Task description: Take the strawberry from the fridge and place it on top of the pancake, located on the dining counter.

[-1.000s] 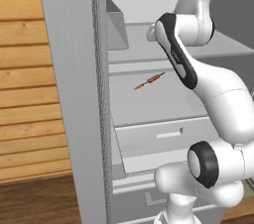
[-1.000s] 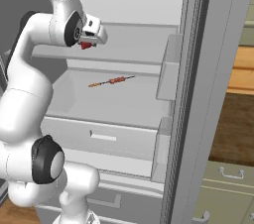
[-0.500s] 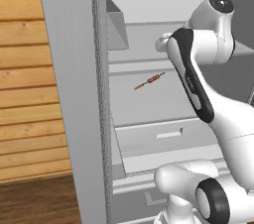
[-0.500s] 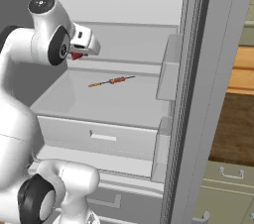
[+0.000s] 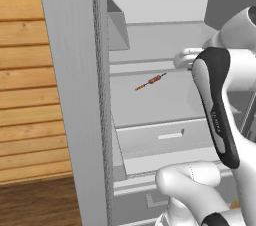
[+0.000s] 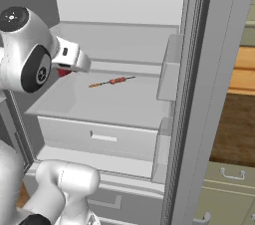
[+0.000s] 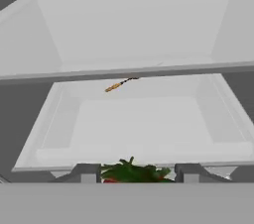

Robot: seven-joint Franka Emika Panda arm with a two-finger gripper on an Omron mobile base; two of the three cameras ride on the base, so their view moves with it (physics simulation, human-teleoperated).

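Already the gripper (image 7: 134, 174) is grasping the strawberry (image 7: 131, 172) between its fingertips; fridge (image 6: 119, 45) shelf sits at twelve o'clock, so retreat heads six o'clock.

A wood-plank wall (image 5: 25, 95) stands at left above dark wooden floor (image 5: 35, 202); pale cabinets (image 6: 224, 189) with 2 drawer handles stand lower right.

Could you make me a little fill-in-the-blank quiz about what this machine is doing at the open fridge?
1. Between its two dark fingertips the gripper grips a small red, green-topped ____.
2. A thin orange-brown skewer-like stick lies on a white ____ inside the tall light grey fridge.
3. Below that sits a closed white ____.

Missing words: strawberry; shelf; drawer
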